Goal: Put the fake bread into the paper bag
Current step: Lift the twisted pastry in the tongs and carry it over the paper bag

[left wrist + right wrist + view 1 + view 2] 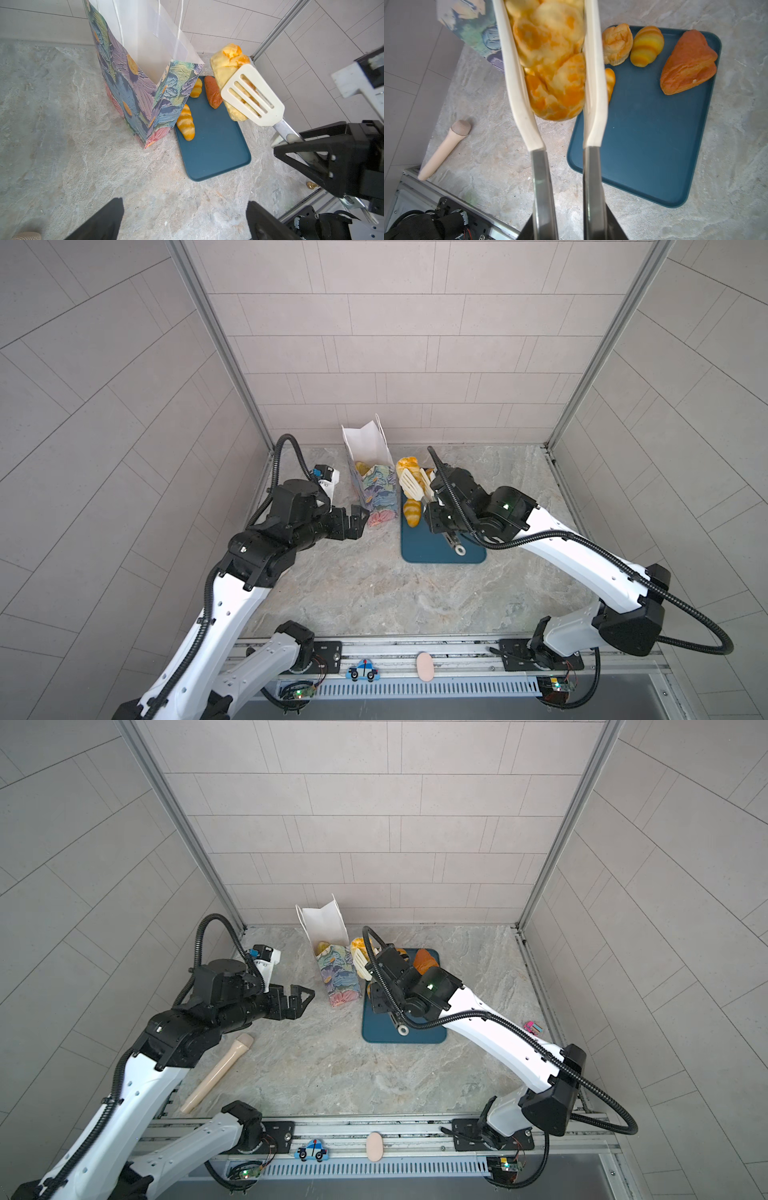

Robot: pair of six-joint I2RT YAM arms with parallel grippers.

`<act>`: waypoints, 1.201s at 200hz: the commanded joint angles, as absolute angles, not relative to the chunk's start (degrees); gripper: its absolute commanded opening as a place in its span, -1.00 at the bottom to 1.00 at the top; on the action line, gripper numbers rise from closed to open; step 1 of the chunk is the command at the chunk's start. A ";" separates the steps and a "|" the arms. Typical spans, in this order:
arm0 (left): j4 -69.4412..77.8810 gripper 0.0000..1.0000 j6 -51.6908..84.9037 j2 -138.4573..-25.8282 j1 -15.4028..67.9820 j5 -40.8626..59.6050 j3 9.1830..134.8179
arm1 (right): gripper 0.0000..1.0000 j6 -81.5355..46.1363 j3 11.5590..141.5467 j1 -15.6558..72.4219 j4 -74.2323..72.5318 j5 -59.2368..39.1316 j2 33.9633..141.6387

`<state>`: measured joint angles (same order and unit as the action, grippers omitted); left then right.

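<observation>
Seemingly the job is partway through. On the left, the left hand (358, 522) hangs wide open and empty just near-left of the paper bag (376, 493), touching nothing. The bag stands upright on the desk (374, 593) with its mouth open, and a top view shows at least one yellow piece (360, 467) lying at the bottom. How many more sit beside or under it I cannot tell, since the walls hide most of the inside. Just right of the bag, a braided loaf (550, 62) is raised off the desk, pinched between the two cream slotted blades of a pair of tongs (252, 95). The right hand (569, 226) grips the tongs by their metal handles with its jaws partly closed. That loaf looks lifted but not yet over the mouth. Further right, the blue tray (654, 155) carries four pieces. A striped croissant (186, 122) lies at its left edge beside the bag. Toward the far end are a pale roll (617, 44), a second striped croissant (646, 46) and the dark orange-brown triangular piece (689, 62). These four and the held one are left to go in. The braided loaf lies lengthwise along the blades, its long axis running near to far and leaning a little left. Its free end points away from the right hand.
</observation>
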<state>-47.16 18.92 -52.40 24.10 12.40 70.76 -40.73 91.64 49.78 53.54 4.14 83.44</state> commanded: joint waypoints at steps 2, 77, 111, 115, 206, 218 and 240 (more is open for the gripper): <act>-48.13 1.00 17.72 -52.10 23.09 13.56 72.51 | -0.24 -39.89 96.25 51.05 51.11 5.97 84.14; -47.52 1.00 17.49 -52.77 18.59 18.06 73.27 | -0.24 -35.32 109.06 52.12 52.90 4.49 93.33; -47.20 1.00 17.41 -52.92 16.50 19.75 73.34 | -0.23 -35.28 113.53 51.95 50.80 6.54 97.39; -47.12 1.00 17.34 -53.04 16.36 19.87 73.36 | -0.22 -34.94 113.82 51.90 50.37 6.62 97.76; -45.68 1.00 15.92 -54.20 16.08 19.86 70.82 | -0.20 -32.72 126.81 48.01 53.21 3.91 108.26; -45.20 1.00 16.17 -54.45 16.08 20.03 70.88 | -0.20 -32.39 129.06 47.49 54.05 3.46 109.96; -44.45 1.00 16.71 -54.67 16.08 20.49 70.62 | -0.19 -31.45 134.13 46.86 56.95 3.42 113.51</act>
<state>-46.28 16.99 -54.61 16.47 19.55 71.05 -33.01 128.99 47.44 54.68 3.31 111.20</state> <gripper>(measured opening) 0.999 0.407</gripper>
